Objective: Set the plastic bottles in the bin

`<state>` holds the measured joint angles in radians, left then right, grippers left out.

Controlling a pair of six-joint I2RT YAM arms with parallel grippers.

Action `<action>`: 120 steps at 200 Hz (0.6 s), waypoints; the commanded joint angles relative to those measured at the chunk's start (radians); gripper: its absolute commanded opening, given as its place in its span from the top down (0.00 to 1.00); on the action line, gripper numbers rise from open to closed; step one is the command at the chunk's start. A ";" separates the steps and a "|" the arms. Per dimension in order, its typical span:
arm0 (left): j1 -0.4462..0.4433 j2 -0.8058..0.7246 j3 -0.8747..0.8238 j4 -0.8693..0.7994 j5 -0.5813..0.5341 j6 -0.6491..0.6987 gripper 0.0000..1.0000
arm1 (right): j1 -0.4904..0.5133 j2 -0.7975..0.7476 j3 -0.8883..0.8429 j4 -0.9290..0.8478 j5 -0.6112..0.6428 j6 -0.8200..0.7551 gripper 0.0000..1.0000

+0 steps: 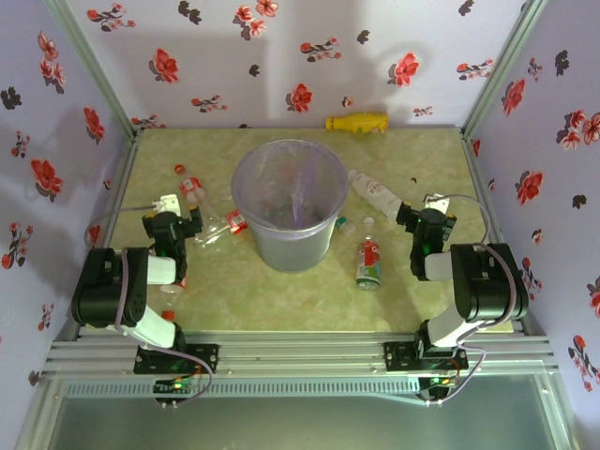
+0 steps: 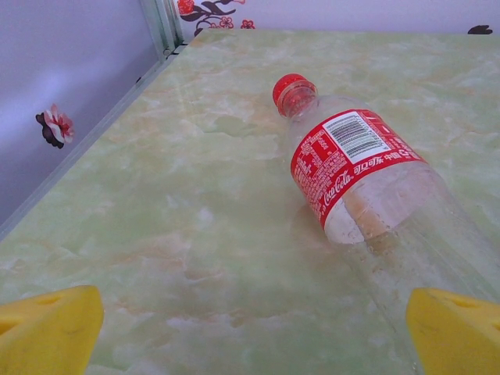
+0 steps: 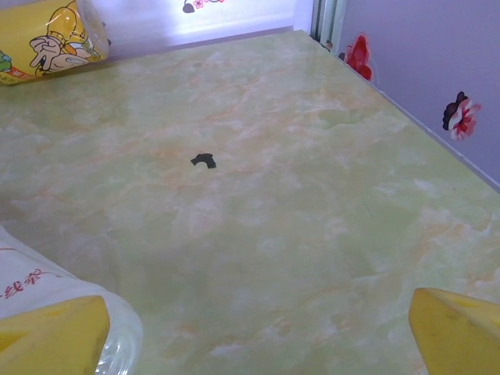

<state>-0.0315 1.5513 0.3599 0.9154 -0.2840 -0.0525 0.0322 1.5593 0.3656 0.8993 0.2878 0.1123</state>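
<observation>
Above the table (image 2: pixel 156 195), our left gripper (image 2: pixel 250 332) and right gripper (image 3: pixel 254 332) gape empty; we should straddle the cola bottle (image 2: pixel 367 187) squarely.

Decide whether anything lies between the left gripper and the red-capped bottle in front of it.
Nothing visible does. In the left wrist view the left gripper is open, and the red-capped bottle lies on its side on the bare table just ahead, its clear body running back toward the fingers.
</observation>
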 commanded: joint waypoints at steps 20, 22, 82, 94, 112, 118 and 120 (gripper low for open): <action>0.007 -0.021 0.028 -0.021 -0.001 -0.003 0.01 | -0.008 0.004 0.018 -0.002 -0.010 0.003 0.01; 0.006 -0.027 0.031 -0.034 0.000 -0.004 0.01 | -0.007 0.004 0.017 -0.002 -0.010 0.003 0.01; 0.008 -0.396 0.162 -0.492 -0.130 -0.113 0.04 | -0.006 -0.199 0.146 -0.391 0.011 0.016 0.01; 0.010 -0.502 0.291 -0.757 -0.136 -0.200 0.05 | -0.002 -0.269 0.224 -0.597 0.005 0.041 0.01; 0.007 -0.558 0.505 -1.118 -0.056 -0.333 0.05 | 0.014 -0.336 0.332 -0.850 -0.011 0.054 0.01; 0.002 -0.557 0.567 -1.198 0.006 -0.358 0.05 | 0.023 -0.351 0.372 -0.936 -0.018 0.061 0.01; -0.002 -0.555 0.584 -1.224 0.026 -0.365 0.05 | 0.026 -0.356 0.382 -0.958 -0.022 0.061 0.01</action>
<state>-0.0261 1.0542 0.7109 0.1734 -0.3618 -0.2352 0.0349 1.2778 0.6098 0.3443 0.2844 0.1349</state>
